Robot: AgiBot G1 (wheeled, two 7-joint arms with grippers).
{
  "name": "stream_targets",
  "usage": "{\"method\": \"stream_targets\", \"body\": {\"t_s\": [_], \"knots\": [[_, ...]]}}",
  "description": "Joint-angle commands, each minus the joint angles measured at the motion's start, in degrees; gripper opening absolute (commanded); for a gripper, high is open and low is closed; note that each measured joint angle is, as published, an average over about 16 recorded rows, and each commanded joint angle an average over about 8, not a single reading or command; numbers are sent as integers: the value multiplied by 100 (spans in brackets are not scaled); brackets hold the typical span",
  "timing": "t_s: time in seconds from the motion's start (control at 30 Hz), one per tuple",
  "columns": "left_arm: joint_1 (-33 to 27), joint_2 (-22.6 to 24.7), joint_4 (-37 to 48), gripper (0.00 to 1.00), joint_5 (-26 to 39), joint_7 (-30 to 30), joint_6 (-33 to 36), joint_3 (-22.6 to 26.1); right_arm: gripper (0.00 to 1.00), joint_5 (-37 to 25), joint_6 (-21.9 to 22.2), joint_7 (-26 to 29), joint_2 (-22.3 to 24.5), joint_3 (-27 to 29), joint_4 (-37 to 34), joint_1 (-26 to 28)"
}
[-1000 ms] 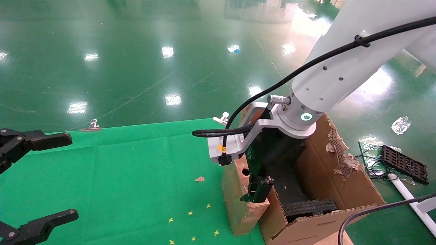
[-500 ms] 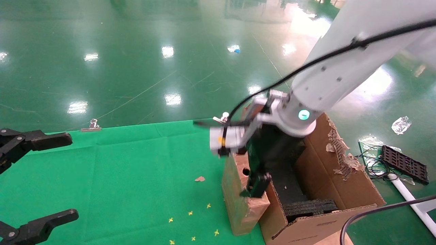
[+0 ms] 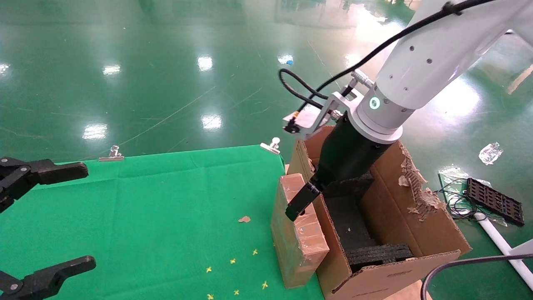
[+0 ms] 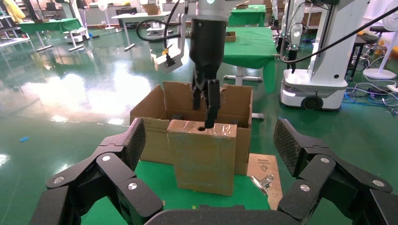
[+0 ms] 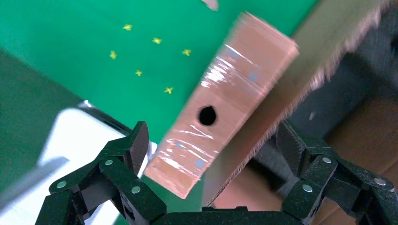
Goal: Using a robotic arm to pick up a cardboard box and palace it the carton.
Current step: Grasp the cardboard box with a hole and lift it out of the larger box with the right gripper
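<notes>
The small cardboard box (image 3: 297,233) stands upright on the green table, against the outside wall of the carton (image 3: 416,216); its round hole faces up. The carton is open, with black foam (image 3: 377,252) inside and a torn flap. The white robotic arm (image 3: 420,62) reaches down from the right. My right gripper (image 3: 308,200) is open just above the box's top, one finger (image 3: 299,203) over the box, the other above the carton. In the right wrist view the open gripper (image 5: 212,140) spans the box (image 5: 225,103) and the carton wall (image 5: 281,93). My left gripper (image 3: 79,216) is open, parked at the left.
Binder clips (image 3: 111,154) (image 3: 270,146) hold the green cloth at the table's far edge. A cardboard scrap (image 3: 244,218) and yellow marks lie on the cloth. A black tray (image 3: 495,202) and cables lie on the floor to the right of the carton.
The right gripper has swung round above the box; its grey camera block moved up and away from the box. The box and the left gripper have not moved.
</notes>
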Motion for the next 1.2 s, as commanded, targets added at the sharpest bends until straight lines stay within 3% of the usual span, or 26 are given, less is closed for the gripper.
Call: {"method": "stream_targets", "body": {"t_s": [0.03, 0.37, 0.43, 0.53, 0.6, 0.7, 0.8, 0.87, 0.93, 1.2], "knots": [[0, 0, 0, 100, -1, 0, 0, 1, 100, 21, -22, 376, -66, -82, -245, -38], [-1, -2, 0, 100, -3, 2, -2, 5, 96, 101, 77, 811, -313, -270, -822, -309], [-1, -2, 0, 100, -4, 3, -2, 5, 84, 83, 101, 834, -372, -299, -869, -355], [-1, -3, 0, 98, -4, 3, -3, 7, 51, 55, 138, 858, -445, -336, -910, -420], [-2, -3, 0, 88, -5, 4, -3, 7, 26, 33, 160, 884, -484, -361, -919, -458], [-2, -3, 0, 58, -6, 4, -4, 8, 4, -2, 187, 935, -526, -396, -911, -506], [-2, -4, 0, 22, -7, 5, -4, 10, 0, -31, 210, 996, -551, -427, -886, -548], [-2, -4, 0, 7, -7, 5, -5, 10, 0, -42, 225, 1028, -559, -442, -868, -575], [-2, -5, 0, 0, -8, 6, -5, 11, 0, -49, 237, 1053, -563, -454, -854, -599], [-3, -6, 0, 0, -10, 7, -6, 14, 0, -55, 246, 1093, -572, -487, -844, -662]]}}
